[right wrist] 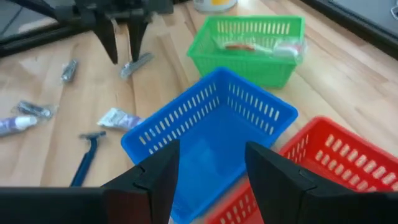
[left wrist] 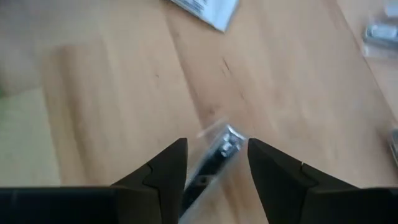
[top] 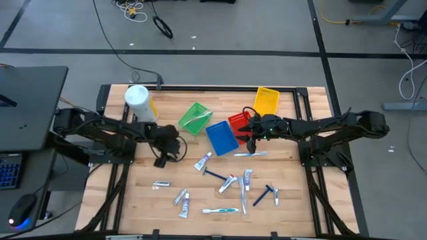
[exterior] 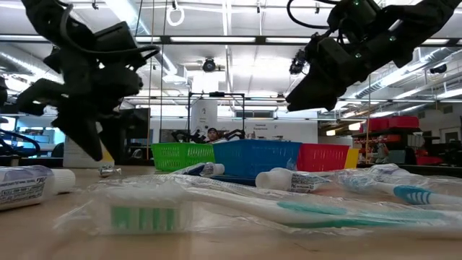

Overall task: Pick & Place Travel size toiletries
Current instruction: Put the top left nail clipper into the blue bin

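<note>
Several small toiletries lie flat on the wooden table: a white tube, a dark blue razor, a toothbrush, and more tubes. My left gripper is open and points down just above a small dark and silver wrapped item. That item also shows in the right wrist view under the left gripper, lying on the table between the fingers' lines. My right gripper is open and empty, and hovers over the red basket.
The green basket holds one wrapped item. The red basket and the yellow basket stand behind the blue one. A white canister stands at the far left. A toothbrush lies beside the blue basket.
</note>
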You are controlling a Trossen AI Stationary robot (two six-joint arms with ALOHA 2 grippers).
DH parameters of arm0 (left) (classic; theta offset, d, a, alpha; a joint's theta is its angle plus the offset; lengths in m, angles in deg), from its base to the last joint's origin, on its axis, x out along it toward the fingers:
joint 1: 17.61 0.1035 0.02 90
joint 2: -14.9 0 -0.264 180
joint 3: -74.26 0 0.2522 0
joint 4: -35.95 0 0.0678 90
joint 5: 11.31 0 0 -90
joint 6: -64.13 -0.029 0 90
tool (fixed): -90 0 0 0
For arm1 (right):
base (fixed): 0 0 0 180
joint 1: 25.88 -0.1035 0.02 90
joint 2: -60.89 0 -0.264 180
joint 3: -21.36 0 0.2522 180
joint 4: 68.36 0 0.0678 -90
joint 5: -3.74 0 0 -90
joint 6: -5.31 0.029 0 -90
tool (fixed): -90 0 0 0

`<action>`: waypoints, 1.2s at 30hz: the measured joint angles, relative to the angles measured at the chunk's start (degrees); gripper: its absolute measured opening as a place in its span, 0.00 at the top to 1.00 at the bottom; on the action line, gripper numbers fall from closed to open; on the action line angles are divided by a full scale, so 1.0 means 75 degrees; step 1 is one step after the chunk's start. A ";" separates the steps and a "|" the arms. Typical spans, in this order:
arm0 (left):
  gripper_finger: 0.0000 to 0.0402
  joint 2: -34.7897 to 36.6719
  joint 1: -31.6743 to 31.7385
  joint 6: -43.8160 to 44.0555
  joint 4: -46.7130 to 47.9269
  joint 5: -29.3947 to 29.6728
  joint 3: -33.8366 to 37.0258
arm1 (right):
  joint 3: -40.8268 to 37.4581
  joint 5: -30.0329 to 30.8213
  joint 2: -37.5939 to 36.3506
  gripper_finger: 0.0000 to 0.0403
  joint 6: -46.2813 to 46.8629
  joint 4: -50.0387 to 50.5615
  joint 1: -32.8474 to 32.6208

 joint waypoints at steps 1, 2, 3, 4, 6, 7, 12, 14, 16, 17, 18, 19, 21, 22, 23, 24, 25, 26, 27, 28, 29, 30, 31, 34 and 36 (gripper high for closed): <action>0.56 -0.0003 -0.0042 -0.0003 0.0008 0.0203 0.0060 | 0.0001 -0.0001 0.0017 0.52 0.0000 -0.0037 0.0000; 0.56 -0.0022 -0.0074 -0.0003 0.0060 0.0434 0.0099 | -0.0001 0.0001 0.0016 0.52 0.0000 -0.0033 0.0000; 0.56 -0.0054 -0.0104 -0.0013 0.0092 0.0651 0.0125 | -0.0002 -0.0001 0.0020 0.52 0.0000 -0.0086 0.0000; 0.56 -0.0058 -0.0125 -0.0019 0.0070 0.0803 0.0157 | 0.0000 -0.0001 0.0030 0.52 0.0000 -0.0147 0.0000; 0.56 -0.0055 -0.0140 -0.0141 0.0015 0.0865 0.0190 | 0.0001 -0.0001 0.0032 0.52 0.0000 -0.0148 0.0000; 0.56 -0.0059 -0.0140 -0.0196 0.0018 0.0867 0.0203 | 0.0001 -0.0001 0.0033 0.52 0.0000 -0.0171 0.0000; 0.56 -0.0325 -0.0140 -0.0257 -0.0045 0.0819 0.0197 | 0.0001 0.0000 0.0033 0.52 0.0000 -0.0207 0.0000; 0.58 -0.0494 -0.0137 -0.0270 -0.0056 0.0752 0.0179 | 0.0001 -0.0001 0.0033 0.52 -0.0002 -0.0202 0.0000; 0.61 -0.0595 -0.0135 -0.0283 -0.0064 0.0744 0.0171 | 0.0001 -0.0001 0.0033 0.52 -0.0030 -0.0204 0.0000; 0.62 -0.0612 -0.0135 -0.0280 -0.0066 0.0739 0.0168 | 0.0001 -0.0001 0.0033 0.52 -0.0069 -0.0204 0.0000; 0.64 -0.0612 -0.0137 -0.0274 -0.0098 0.0739 0.0171 | 0.0001 -0.0001 0.0033 0.52 -0.0099 -0.0204 0.0000; 0.67 -0.0610 -0.0137 -0.0257 -0.0146 0.0739 0.0171 | 0.0001 -0.0002 0.0033 0.52 -0.0141 -0.0204 0.0000; 0.71 -0.0514 -0.0139 -0.0198 -0.0229 0.0763 0.0200 | 0.0001 -0.0001 0.0033 0.52 -0.0179 -0.0204 0.0000; 0.73 -0.0501 -0.0141 -0.0170 -0.0284 0.0805 0.0200 | 0.0001 -0.0001 0.0033 0.52 -0.0182 -0.0204 0.0000; 0.76 -0.0501 -0.0146 -0.0154 -0.0341 0.0881 0.0199 | 0.0001 -0.0001 0.0033 0.52 -0.0199 -0.0204 0.0000; 0.78 -0.0502 -0.0149 -0.0140 -0.0349 0.0942 0.0175 | 0.0001 -0.0001 0.0033 0.52 -0.0204 -0.0204 0.0000; 0.80 -0.0507 -0.0149 -0.0137 -0.0350 0.1019 0.0130 | 0.0001 -0.0001 0.0033 0.52 -0.0204 -0.0204 0.0000; 0.82 -0.0512 -0.0149 -0.0134 -0.0367 0.1144 0.0082 | 0.0001 -0.0001 0.0033 0.52 -0.0204 -0.0204 0.0000; 0.84 -0.0523 -0.0149 -0.0136 -0.0398 0.1321 0.0026 | 0.0001 -0.0001 0.0033 0.52 -0.0204 -0.0204 0.0000; 0.85 -0.0523 -0.0137 -0.0133 -0.0437 0.1447 -0.0042 | 0.0001 -0.0001 0.0033 0.52 -0.0204 -0.0204 0.0000; 0.86 -0.0522 -0.0132 -0.0115 -0.0527 0.1531 -0.0117 | 0.0001 -0.0001 0.0033 0.52 -0.0204 -0.0204 0.0000; 0.87 -0.0522 -0.0131 -0.0094 -0.0631 0.1614 -0.0212 | 0.0001 -0.0001 0.0033 0.52 -0.0204 -0.0204 0.0000; 0.87 -0.0522 -0.0135 -0.0072 -0.0763 0.1670 -0.0320 | 0.0001 -0.0001 0.0033 0.52 -0.0204 -0.0204 0.0000; 0.86 -0.0522 -0.0140 -0.0200 -0.1050 0.1804 -0.0817 | 0.0001 -0.0001 0.0033 0.52 -0.0204 -0.0204 0.0000; 0.85 -0.0525 -0.0108 -0.0563 -0.1231 0.1817 -0.1219 | 0.0001 -0.0001 0.0033 0.52 -0.0204 -0.0204 0.0000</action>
